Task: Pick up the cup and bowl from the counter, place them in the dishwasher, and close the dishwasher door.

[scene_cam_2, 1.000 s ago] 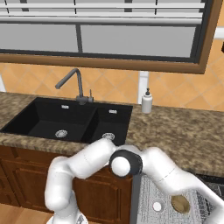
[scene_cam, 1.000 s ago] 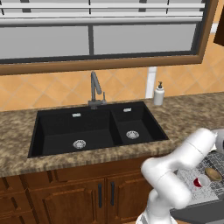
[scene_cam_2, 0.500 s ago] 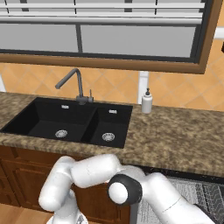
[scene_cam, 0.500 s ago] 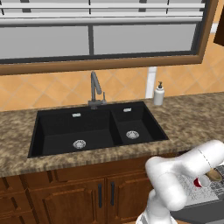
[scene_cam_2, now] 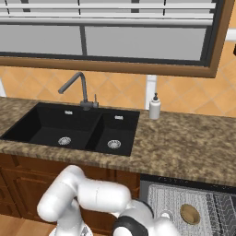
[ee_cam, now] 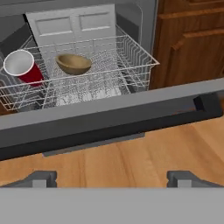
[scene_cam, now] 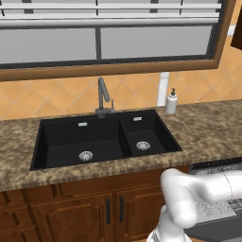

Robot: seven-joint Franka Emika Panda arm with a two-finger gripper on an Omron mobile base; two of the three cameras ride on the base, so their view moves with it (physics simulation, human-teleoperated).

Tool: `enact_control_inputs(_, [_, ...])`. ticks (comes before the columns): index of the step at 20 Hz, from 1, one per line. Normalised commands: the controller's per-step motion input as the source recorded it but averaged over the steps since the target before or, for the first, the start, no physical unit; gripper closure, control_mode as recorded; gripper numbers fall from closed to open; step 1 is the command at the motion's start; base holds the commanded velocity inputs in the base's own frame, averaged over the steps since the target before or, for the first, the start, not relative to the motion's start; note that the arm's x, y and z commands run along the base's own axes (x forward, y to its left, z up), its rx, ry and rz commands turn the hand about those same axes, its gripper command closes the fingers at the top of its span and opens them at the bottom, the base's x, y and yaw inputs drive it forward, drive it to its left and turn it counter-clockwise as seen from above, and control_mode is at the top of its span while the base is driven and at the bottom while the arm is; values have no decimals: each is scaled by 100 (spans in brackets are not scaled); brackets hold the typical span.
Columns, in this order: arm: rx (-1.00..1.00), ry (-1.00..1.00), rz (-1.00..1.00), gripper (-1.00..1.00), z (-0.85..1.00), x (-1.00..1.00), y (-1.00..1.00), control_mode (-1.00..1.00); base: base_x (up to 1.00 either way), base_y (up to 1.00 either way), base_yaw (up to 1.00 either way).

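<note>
In the hand view the dishwasher stands open with its wire rack pulled out. The red cup lies tilted at the rack's left, whitish inside facing me. The tan bowl sits upright to its right. The dark grey dishwasher door is folded down and crosses the view below the rack. My gripper is open and holds nothing, out past the door's outer edge over the wood floor. From the right base view the bowl and cup show in the rack under the counter.
A black double sink with a faucet is set into the counter, and a white soap dispenser stands by the wall. Brown wooden cabinets flank the dishwasher on the right in the hand view.
My arm has swung lower and forward in both base views. Its elbow has dropped toward the floor in front of the dishwasher. The jaws stay open, and the cup and bowl have not moved.
</note>
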Motion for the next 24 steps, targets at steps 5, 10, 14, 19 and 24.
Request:
enact_control_inputs(5, [0,-29,4,-100,-36,16,5,-100,0,0,0])
enact_control_inputs(10, [0,-36,18,-100,-39,28,11,-100,0,0,0])
enact_control_inputs(14, [0,-22,15,-100,-37,34,7,-100,0,0,0])
enact_control_inputs(19, [0,-11,12,-100,-22,67,2,-100,0,0,0])
enact_control_inputs(24, [1,-5,11,-100,-43,86,0,-100,0,0,0])
